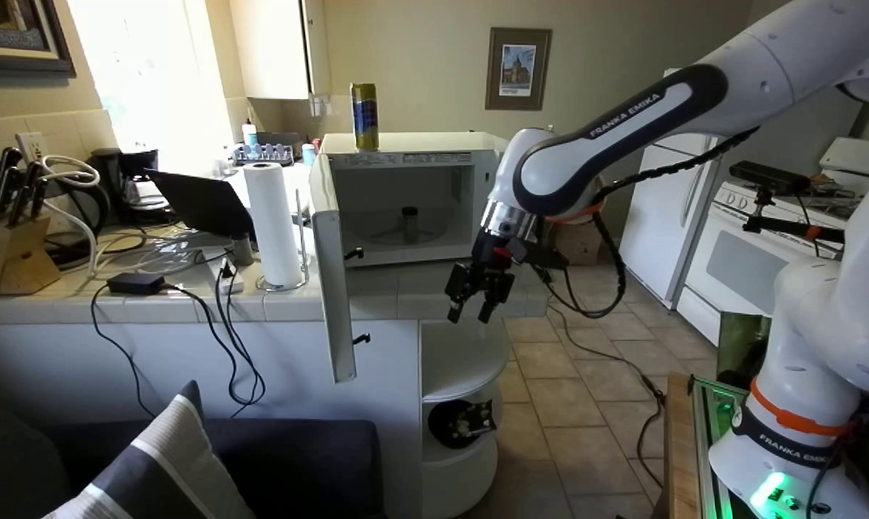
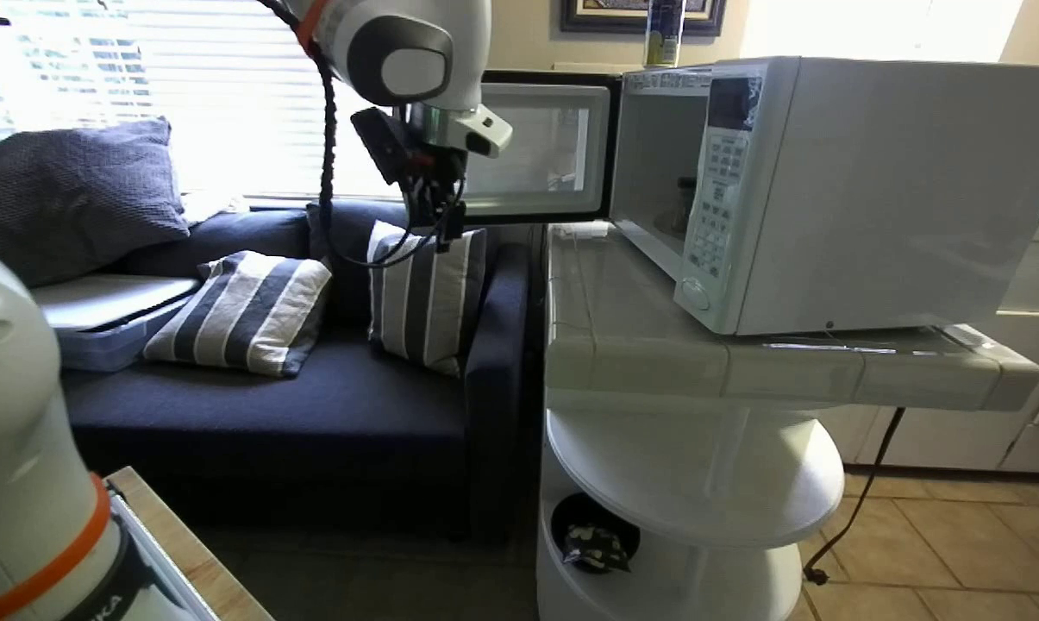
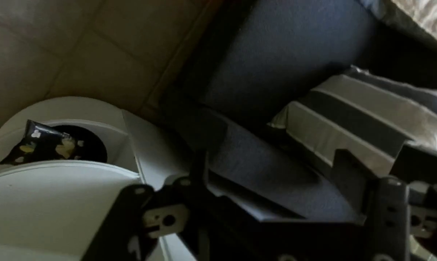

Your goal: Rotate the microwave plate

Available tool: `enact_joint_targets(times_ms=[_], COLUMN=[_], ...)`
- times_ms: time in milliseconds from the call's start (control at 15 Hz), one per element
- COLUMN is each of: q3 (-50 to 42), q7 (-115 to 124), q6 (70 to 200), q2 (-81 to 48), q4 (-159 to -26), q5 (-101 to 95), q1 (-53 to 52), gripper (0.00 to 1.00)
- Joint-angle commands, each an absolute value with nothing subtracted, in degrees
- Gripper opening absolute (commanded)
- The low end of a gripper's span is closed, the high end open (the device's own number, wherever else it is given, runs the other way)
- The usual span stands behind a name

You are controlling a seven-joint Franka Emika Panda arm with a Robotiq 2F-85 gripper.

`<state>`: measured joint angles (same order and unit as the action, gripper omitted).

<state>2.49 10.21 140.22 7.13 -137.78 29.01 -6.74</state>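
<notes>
At the right of an exterior view, on the tiled tabletop point(image 2: 627, 293): the microwave point(image 2: 898, 198). Near the middle of an exterior view, inside the cavity point(image 1: 398, 191): the plate point(image 1: 387, 236), dim in shadow, apparently beneath a dark jar point(image 1: 409, 225). Just right of centre there, outside the cavity: the hand point(image 1: 470, 315), pointed down, spread wide, holding nothing.

Likely troubles from here: scraping the cavity's top edge by entering without first tilting level; clipping the open door point(image 1: 332, 281) by swinging too far toward frame left; hooking the dangling cable point(image 2: 329, 155) on a door latch point(image 1: 361, 339). Also possible, by bumping the housing: toppling the tall can point(image 1: 364, 119) on top. At the plate itself, a risk of knocking over the jar by sweeping too near the middle, of slipping along a probably slick rim by pressing too lightly, or of unseating the plate by pinching and lifting.
</notes>
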Motion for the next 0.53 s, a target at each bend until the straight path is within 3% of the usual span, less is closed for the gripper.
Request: enact_joint_targets(times_ms=[0,467], q3=[1.1,1.4], q7=[12.4,21.9], q6=[144.4,161.3], q2=[1.3,-1.9], q4=[-133.1,-129.9], q5=[34.7,39.0], q1=[-4.5,-2.8], gripper=[0.56,0.03])
